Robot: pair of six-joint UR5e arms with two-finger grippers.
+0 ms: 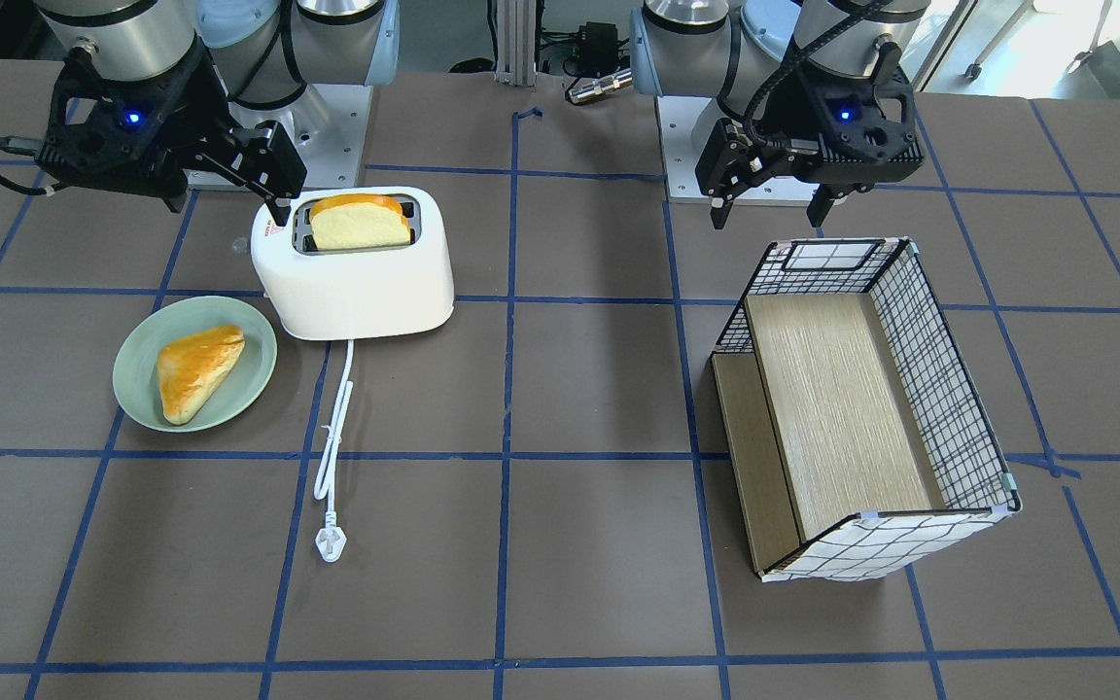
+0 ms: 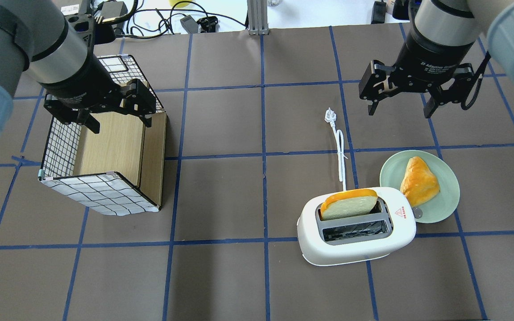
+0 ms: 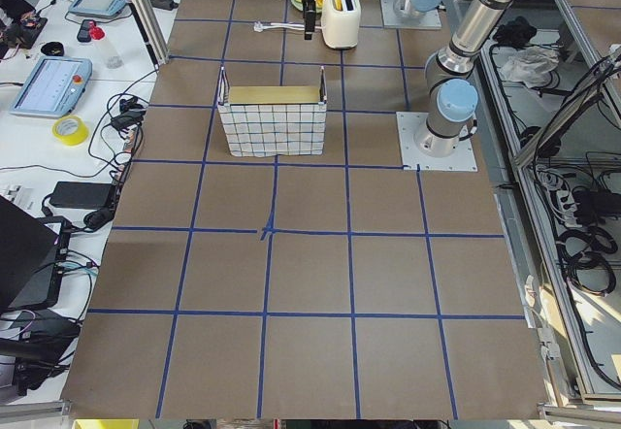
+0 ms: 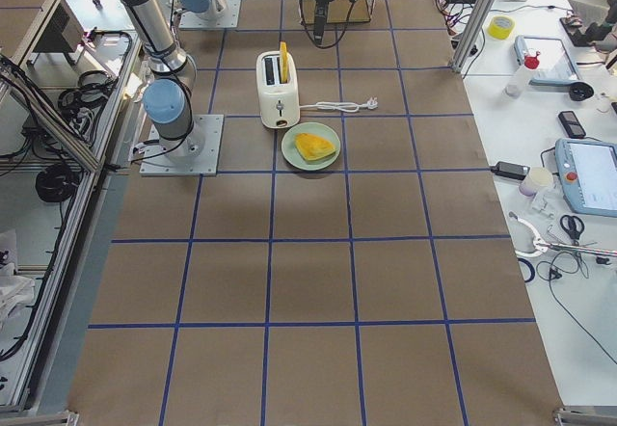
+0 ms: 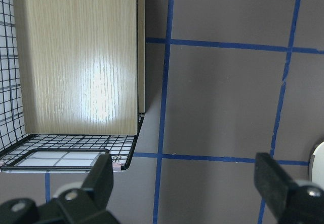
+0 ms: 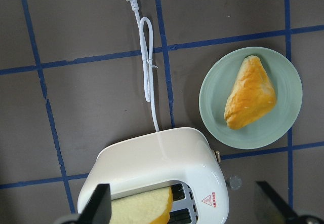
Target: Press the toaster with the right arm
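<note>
The white two-slot toaster stands on the table with a bread slice upright in one slot. It also shows in the overhead view and the right wrist view. Its white cord and plug lie stretched out on the table. My right gripper is open and empty. It hangs in the air above the toaster's end and touches nothing; it also shows in the front view. My left gripper is open and empty over the basket.
A green plate with a golden pastry sits right beside the toaster. A wire-grid basket with a wooden insert stands on the other half of the table, under my left gripper. Blue tape lines cross the brown table.
</note>
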